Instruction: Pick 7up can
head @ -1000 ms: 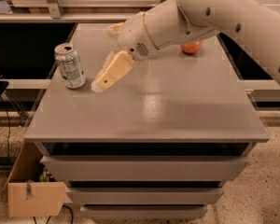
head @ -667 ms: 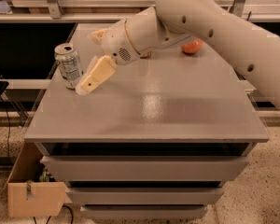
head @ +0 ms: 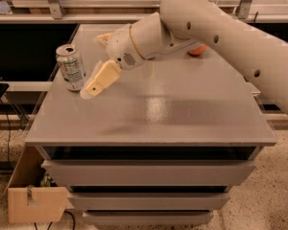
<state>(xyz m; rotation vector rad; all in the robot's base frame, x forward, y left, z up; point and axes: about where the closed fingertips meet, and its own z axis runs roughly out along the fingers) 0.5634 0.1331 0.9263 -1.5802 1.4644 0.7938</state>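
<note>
**Figure: we are viewing the cream two-finger end effector (head: 91,65) hovering beside the silver-white aluminium 7up can (head: 71,67) on the grey table (head: 182,114).**
The can is standing upright near the table's left edge; the end effector's fingers (head: 100,80) are standing wide apart, released, the nearer one lying just right of the can, gripping nothing.

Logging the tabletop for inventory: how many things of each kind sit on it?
Cans in plain view: 1, the 7up can
Orange thing: 1, partly behind the arm
Another thing: 1, hidden behind the arm
Total: 3
The claw hangs beside the can, not counted.
</note>
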